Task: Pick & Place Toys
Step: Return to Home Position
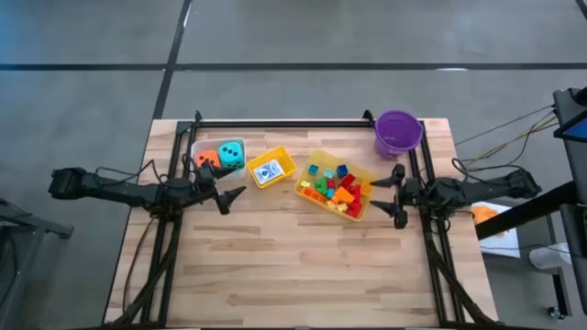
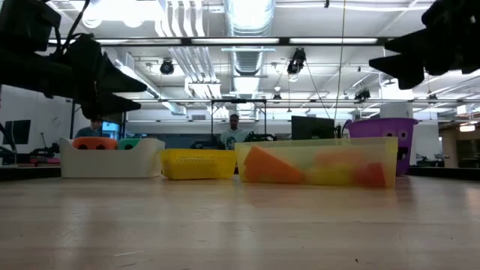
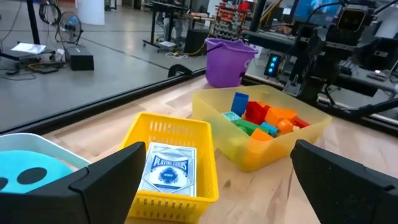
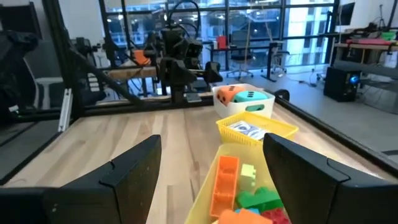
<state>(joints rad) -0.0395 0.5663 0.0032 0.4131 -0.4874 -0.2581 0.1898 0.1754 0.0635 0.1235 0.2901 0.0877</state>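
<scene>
From above, my left pincer (image 1: 233, 198) hangs at centre left of the frame, just below the clear bin (image 1: 197, 149). My right pincer (image 1: 379, 196) is at centre right, its tips just beside the right end of the large yellow bin (image 1: 371, 183). Both are spread wide and hold nothing. No toy lies loose on the table (image 1: 303, 266), so I judge the sorting done and going home the only move left. I should draw each arm straight back toward its own side, keeping height, so that neither set of tips clips a bin rim.

The bricks (image 1: 332, 186) lie heaped in the large yellow bin: red, orange, green, blue and yellow. The orange die (image 1: 206, 159) and the teal die (image 1: 231, 153) sit side by side in the clear bin. The card box (image 1: 268, 170) lies flat in the small yellow bin (image 1: 286, 160), which stands between the other two bins. The purple bucket (image 1: 398, 133) stands at upper right.

At table height, my pincers show dark in the two upper corners, well above the rims. The bricks (image 2: 315, 169) are only orange, yellow and red shapes behind the bin wall.

From my left wrist, the fingers (image 3: 106, 180) stand far apart and empty. Between them lies the blue-and-white patterned card box (image 3: 168, 171), with the bricks (image 3: 261, 121) beyond it.

From my right wrist, the fingers (image 4: 127, 177) are likewise spread. At bottom centre are the bricks (image 4: 239, 190): a long orange studded one, a pale green one and a darker green one.
</scene>
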